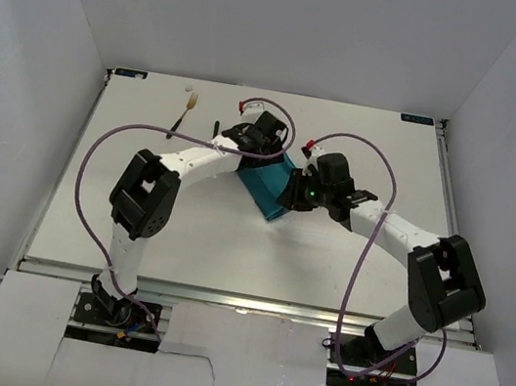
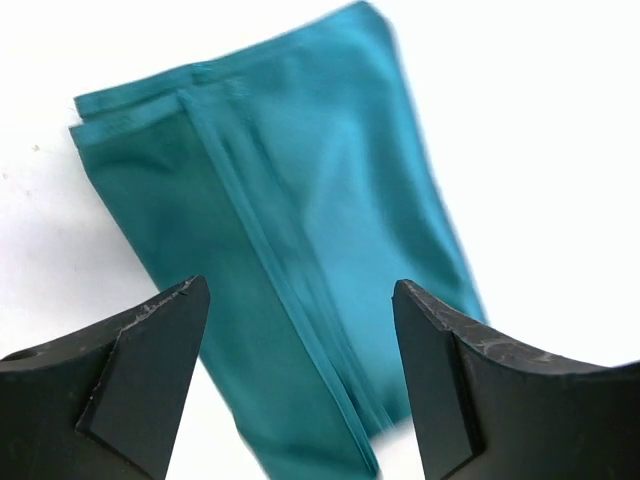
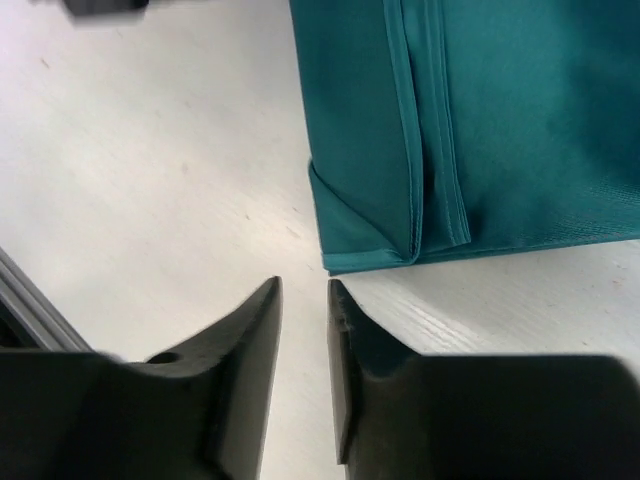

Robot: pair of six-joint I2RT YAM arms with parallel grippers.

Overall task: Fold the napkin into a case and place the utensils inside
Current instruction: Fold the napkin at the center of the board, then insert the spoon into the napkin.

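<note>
The left gripper [image 2: 298,292] hangs with its jaws spread wide and nothing between them. The napkin [image 2: 300,170] lies flat just below and ahead of its tips, folded into a broad layered rectangle with hems side by side down its middle. The right gripper [image 3: 303,285] shows only a slim gap between its fingers and grips nothing. The napkin's folded corner sits just beyond its tips, not touching them. Both are off the cloth, so the fold looks ready to take cutlery. Further out, past the left gripper and away from the napkin, the fork [image 1: 184,113] lies on the table [image 1: 325,264]. A dark sliver beside that arm may be the knife [image 1: 216,128], though it's too small to be sure. The utensils look like the next job.
</note>
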